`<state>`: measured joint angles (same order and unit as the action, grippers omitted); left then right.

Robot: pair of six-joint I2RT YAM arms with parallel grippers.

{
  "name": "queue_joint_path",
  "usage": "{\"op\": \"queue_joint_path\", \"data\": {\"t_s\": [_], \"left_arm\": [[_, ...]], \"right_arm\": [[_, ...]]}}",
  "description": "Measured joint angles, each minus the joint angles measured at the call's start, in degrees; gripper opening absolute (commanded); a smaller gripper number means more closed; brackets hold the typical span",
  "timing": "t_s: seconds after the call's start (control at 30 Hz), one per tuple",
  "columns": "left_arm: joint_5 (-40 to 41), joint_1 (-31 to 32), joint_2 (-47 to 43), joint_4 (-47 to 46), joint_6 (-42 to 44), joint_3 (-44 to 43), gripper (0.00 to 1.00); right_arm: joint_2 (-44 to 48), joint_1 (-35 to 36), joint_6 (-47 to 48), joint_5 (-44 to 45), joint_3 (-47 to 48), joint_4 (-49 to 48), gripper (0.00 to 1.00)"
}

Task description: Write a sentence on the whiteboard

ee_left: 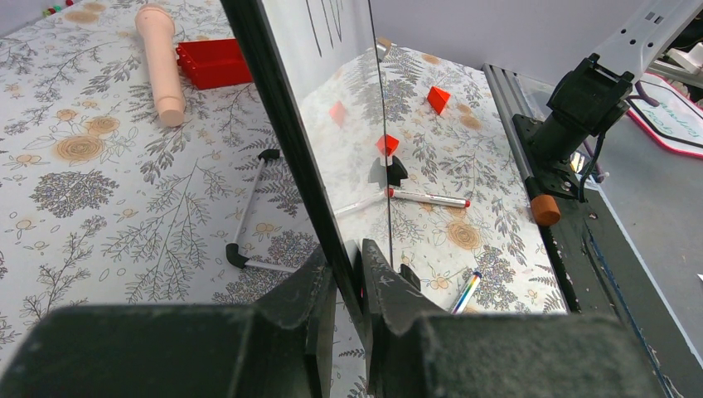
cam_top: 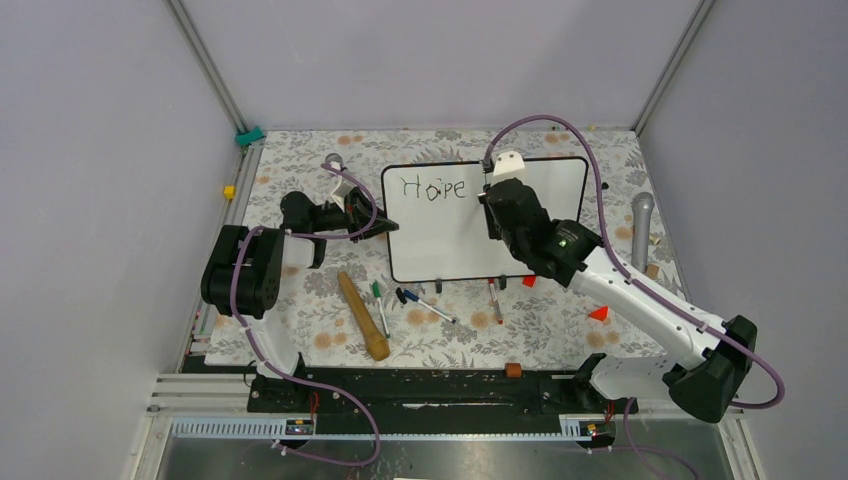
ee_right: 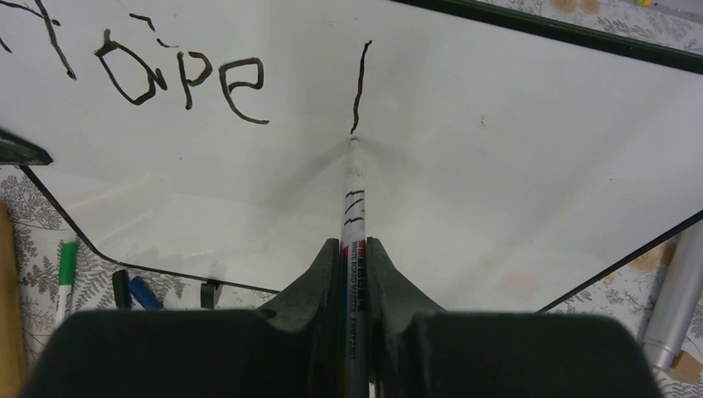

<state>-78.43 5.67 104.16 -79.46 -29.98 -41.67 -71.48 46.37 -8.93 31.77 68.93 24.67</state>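
Observation:
The whiteboard stands in the middle of the floral mat, and "Hope" is written at its top left. My left gripper is shut on the board's left edge, its jaws pinching the black frame in the left wrist view. My right gripper hovers over the board's upper middle, shut on a white marker. The marker's tip touches the bottom of a single vertical stroke just right of "Hope".
In front of the board lie a wooden stick, a green marker, a blue marker and a red marker. A red cone sits near the right arm, and a grey microphone lies at the right.

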Motion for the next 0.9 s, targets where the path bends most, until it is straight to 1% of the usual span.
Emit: {"op": "queue_joint_path", "data": {"t_s": [0.47, 0.9], "left_arm": [[0.0, 0.0, 0.0, 0.0, 0.0, 0.0, 0.0], [0.0, 0.0, 0.0, 0.0, 0.0, 0.0, 0.0]], "right_arm": [[3.5, 0.0, 0.5, -0.7, 1.6, 0.4, 0.0], [1.0, -0.6, 2.5, 1.9, 5.3, 0.3, 0.0]]}}
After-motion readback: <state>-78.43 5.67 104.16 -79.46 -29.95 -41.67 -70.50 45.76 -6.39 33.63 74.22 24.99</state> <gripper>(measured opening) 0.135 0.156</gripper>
